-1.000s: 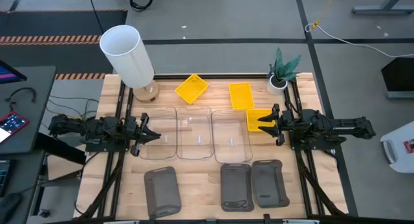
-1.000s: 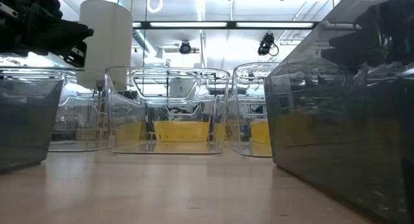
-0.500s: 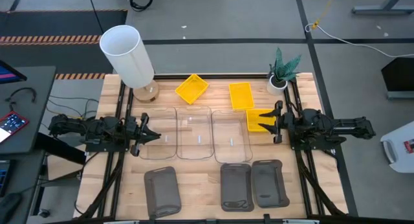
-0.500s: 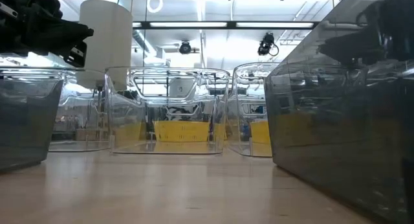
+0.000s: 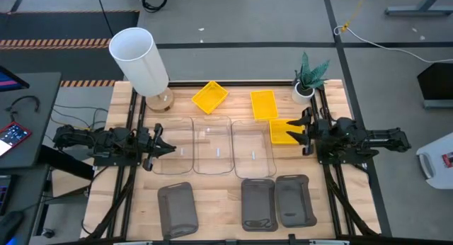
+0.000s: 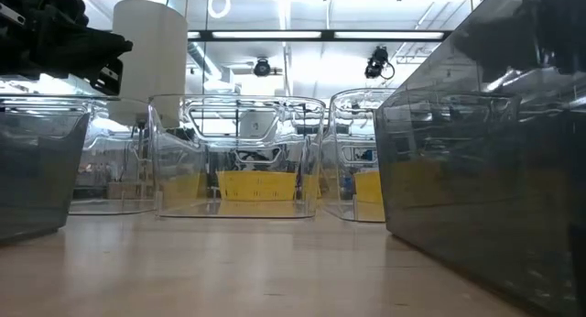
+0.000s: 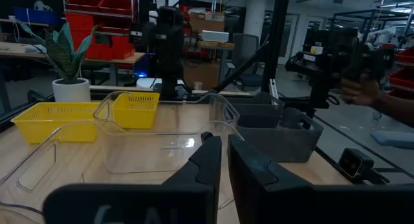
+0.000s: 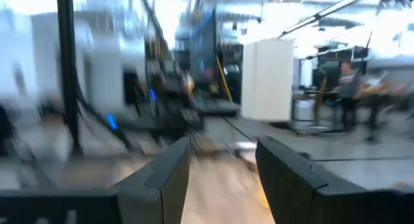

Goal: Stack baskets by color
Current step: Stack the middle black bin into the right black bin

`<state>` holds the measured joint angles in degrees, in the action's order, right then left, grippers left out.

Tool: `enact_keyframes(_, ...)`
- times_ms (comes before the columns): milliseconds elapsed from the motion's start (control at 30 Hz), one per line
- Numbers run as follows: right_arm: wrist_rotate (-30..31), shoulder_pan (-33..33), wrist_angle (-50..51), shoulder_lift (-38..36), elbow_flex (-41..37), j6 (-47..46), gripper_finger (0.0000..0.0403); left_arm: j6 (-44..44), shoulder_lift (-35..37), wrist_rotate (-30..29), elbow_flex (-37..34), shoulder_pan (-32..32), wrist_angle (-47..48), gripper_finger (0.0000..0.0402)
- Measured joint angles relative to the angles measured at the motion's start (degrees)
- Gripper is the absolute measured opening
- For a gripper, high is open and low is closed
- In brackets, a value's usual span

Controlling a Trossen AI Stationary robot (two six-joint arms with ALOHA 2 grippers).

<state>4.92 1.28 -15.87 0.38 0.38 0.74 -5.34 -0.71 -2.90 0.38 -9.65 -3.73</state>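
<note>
**Baskets laid out in three rows, both arms hovering at the bench sides**

Wooden bench under the overhead camera, framed by grey floor, carries all nine baskets in rough rows. Along the far edge lie two yellow baskets: a tilted one near the middle and a straighter one toward the right far corner. A third yellow basket sits just beside the right gripper, below the second.

Across the middle stand three clear baskets side by side: left, centre and right, their walls close together. Along the near edge rest three dark grey baskets: one toward the left, two more side by side toward the right.

A tall white cylinder stands at the left far corner, and a small potted plant at the right far corner.

The left gripper hovers at the left edge of the leftmost clear basket; in its wrist view the fingers stand almost together with only a narrow slit, holding nothing. The right gripper's fingers are spread apart and empty, and its wrist view is blurred.

From the table-level camera, the clear baskets show yellow ones behind them, with grey walls close at both sides.
</note>
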Motion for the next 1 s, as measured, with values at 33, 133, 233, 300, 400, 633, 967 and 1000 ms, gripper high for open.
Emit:
enact_keyframes(33, 0.51, 0.01, -1.67, -0.02, -0.02, -4.1, 0.0183, 0.0, 0.0, -0.02, 0.02, 0.0, 0.0, 0.0036)
enact_keyframes(133, 2.6, 0.04, -4.16, 0.0, 0.0, -15.0, 0.0183, 0.0, 0.0, -0.02, 0.01, 0.0, 0.0, 0.0032)
enact_keyframes(233, 1.33, 0.03, -5.6, -0.02, -0.02, -17.66, 0.0183, 0.0, 0.0, -0.02, 0.02, -0.01, 0.0, 0.0029)
enact_keyframes(300, 0.99, -0.2, -6.45, 0.0, -0.01, -20.14, 0.0183, 0.0, -0.01, -0.01, 0.01, -0.01, 0.0, 0.0028)
enact_keyframes(400, -0.01, -0.42, -6.86, -0.02, 0.0, -24.53, 0.0183, 0.0, 0.0, -0.02, 0.01, -0.01, 0.0, 0.0032)
enact_keyframes(633, -5.75, -0.46, -6.6, 0.58, -0.01, -30.39, 0.0183, 0.0, -0.02, -0.02, 0.01, -0.01, 0.01, 0.0033)
enact_keyframes(967, -2.0, -0.46, -7.92, 9.48, -0.01, -31.91, 0.0183, 0.0, 0.0, 0.0, 0.0, 0.0, 0.02, 0.0027)
enact_keyframes(1000, -2.33, -0.51, -8.72, 10.74, 0.0, -31.61, 0.0183, 0.0, 0.0, -0.02, 0.02, 0.0, 0.0, 0.0029)
